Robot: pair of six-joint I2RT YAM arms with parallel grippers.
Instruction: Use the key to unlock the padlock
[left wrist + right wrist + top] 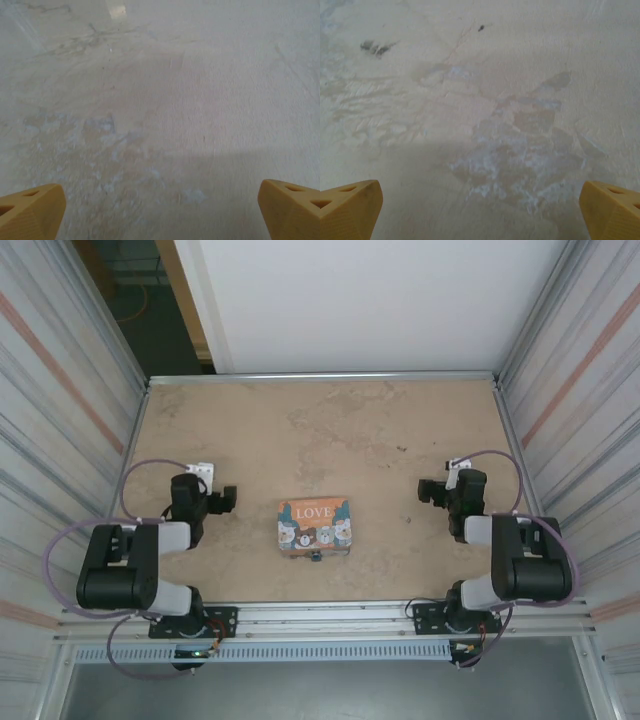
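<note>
Wedge-shaped yellow plastic fingertips stand wide apart on both pincers: the left gripper and the right gripper are spread and hold nothing. Between them, on the scuffed beige tabletop, lies one rectangular orange-and-teal tin. One tiny dark teal padlock sits at the tin's near edge.

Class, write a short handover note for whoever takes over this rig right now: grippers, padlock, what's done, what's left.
Left gripper: open, empty, over bare table left of the tin.
Right gripper: open, empty, right of the tin.
Padlock: at the tin's near edge; key too small to make out.
Done: nothing yet.
Left: find key, unlock padlock.
</note>
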